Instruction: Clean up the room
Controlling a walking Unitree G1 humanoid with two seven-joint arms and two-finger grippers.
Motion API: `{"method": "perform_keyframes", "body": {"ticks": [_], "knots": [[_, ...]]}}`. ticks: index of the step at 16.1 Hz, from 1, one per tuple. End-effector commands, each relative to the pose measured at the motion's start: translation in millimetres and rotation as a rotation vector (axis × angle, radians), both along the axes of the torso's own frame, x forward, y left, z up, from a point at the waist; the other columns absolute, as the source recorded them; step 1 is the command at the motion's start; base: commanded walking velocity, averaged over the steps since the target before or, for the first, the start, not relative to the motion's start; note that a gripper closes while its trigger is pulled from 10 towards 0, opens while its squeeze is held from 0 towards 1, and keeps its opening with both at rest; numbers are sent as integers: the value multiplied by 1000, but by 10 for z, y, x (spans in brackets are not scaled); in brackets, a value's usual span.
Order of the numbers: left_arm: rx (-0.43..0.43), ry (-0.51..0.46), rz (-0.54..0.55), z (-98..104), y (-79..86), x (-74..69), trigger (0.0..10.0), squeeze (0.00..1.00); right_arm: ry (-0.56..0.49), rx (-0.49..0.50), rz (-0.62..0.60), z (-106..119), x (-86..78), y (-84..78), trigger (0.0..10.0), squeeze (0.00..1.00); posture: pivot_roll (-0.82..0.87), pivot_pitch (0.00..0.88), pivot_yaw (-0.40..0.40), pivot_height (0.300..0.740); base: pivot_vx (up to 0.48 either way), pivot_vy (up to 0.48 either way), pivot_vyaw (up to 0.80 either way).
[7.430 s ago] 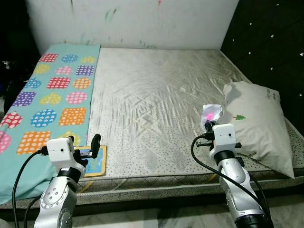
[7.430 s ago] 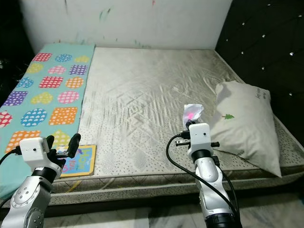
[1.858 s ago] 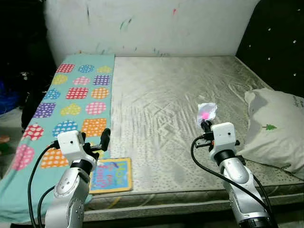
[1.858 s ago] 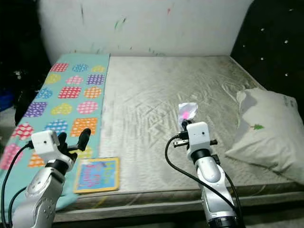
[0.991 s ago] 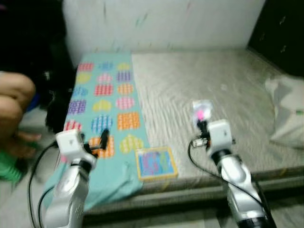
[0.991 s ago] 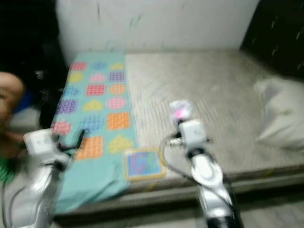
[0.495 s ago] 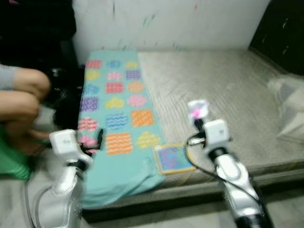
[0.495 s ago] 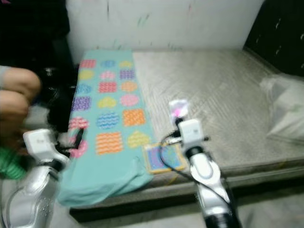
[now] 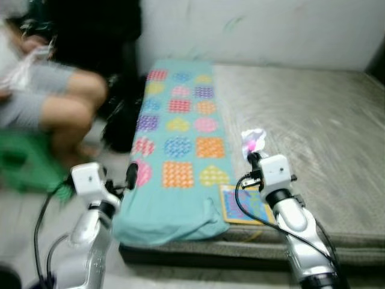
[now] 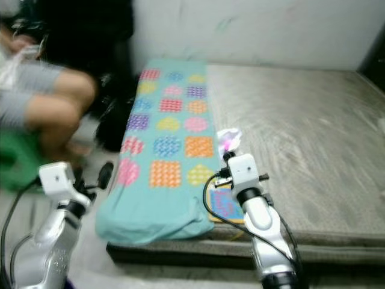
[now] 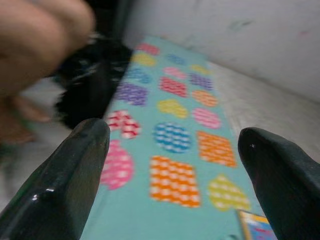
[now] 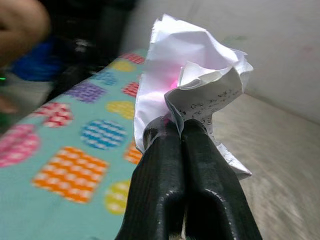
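Observation:
My right gripper is shut on a crumpled white paper with a pink patch, held up over the bed's front edge; the right wrist view shows the paper pinched between the black fingers. My left gripper stands open and holds nothing, out past the bed's left corner above the floor. Its two fingers spread wide in the left wrist view. A colourful picture book lies on the mattress by my right arm.
A teal blanket with coloured patches covers the bed's left strip and hangs over the front edge. A person sits at the far left beside something green. A black heap lies against the bed's side. The grey mattress stretches right.
The camera has swung left: the bed and pillow slid right, and the seated person and floor came into view. My right gripper still holds the paper.

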State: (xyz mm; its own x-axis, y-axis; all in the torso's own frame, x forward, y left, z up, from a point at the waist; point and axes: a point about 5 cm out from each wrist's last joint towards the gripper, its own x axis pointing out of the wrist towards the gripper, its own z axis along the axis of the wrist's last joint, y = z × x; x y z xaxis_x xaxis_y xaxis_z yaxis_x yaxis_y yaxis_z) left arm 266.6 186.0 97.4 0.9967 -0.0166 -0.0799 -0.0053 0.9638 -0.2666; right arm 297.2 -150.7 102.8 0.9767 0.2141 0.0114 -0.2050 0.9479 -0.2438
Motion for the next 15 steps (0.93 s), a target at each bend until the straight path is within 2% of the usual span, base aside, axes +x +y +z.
{"method": "perform_keyframes", "body": {"ticks": [1,15], "knots": [[10,-8,4,24,1,13,10000,0,-27,-8,-9,53,13,-26,10000,0,-132,0,-25,740,0,0,800],[27,-12,20,27,13,27,10000,0,-44,-7,-3,63,26,-19,10000,0,-131,0,-20,740,0,0,800]]}}
